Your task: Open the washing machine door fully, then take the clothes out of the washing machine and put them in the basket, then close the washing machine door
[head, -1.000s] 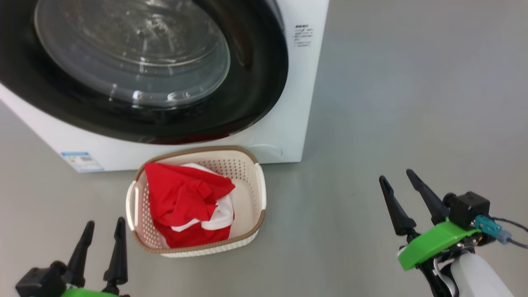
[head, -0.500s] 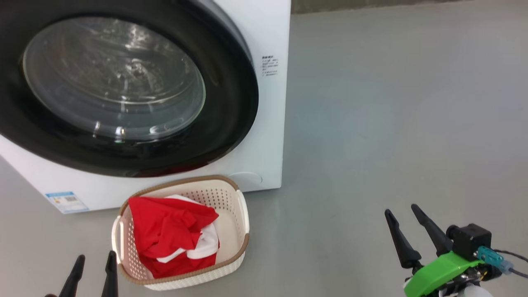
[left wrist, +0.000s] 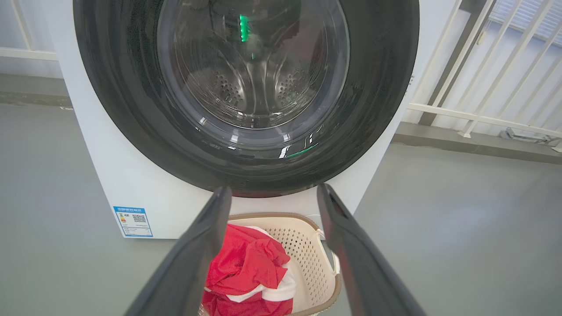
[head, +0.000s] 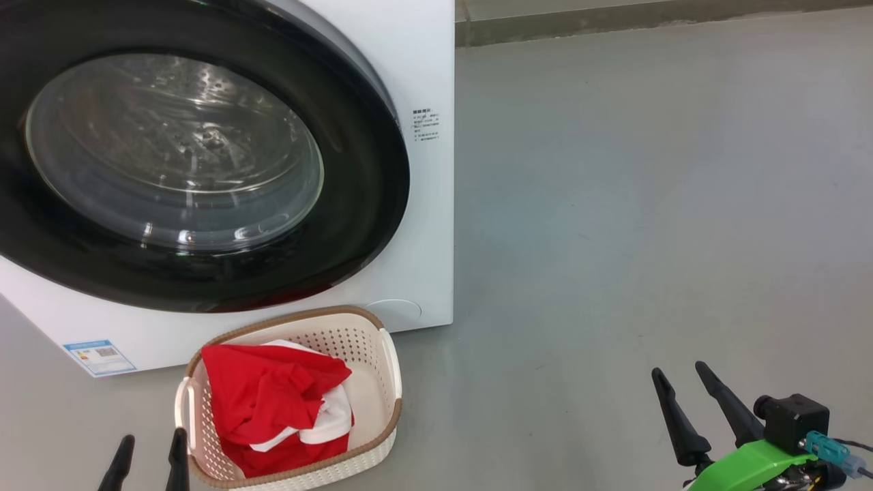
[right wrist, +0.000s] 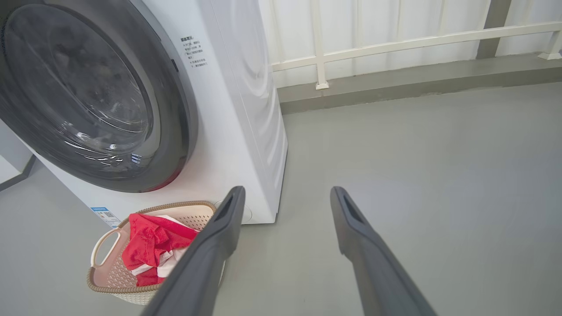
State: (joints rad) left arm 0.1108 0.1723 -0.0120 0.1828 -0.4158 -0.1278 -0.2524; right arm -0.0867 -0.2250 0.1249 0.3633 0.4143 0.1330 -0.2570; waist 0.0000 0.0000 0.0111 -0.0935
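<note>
Left end effector (head: 151, 447) and right end effector (head: 681, 382) are hanging open and empty as the head is lifting, clothes (head: 273, 395) in the basket (head: 300, 315), washing machine door (head: 354, 225) shut: seemingly finishing.

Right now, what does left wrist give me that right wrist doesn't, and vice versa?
Left wrist: the washing machine door head-on, with the perforated drum visible through its glass, framed by the open left fingers.
Right wrist: the washing machine from an angle, showing its white side panel and printed text, framed by the open right fingers.
Both: door shut, the clothes lying in the basket, the blue label, grey floor, white railing.
</note>
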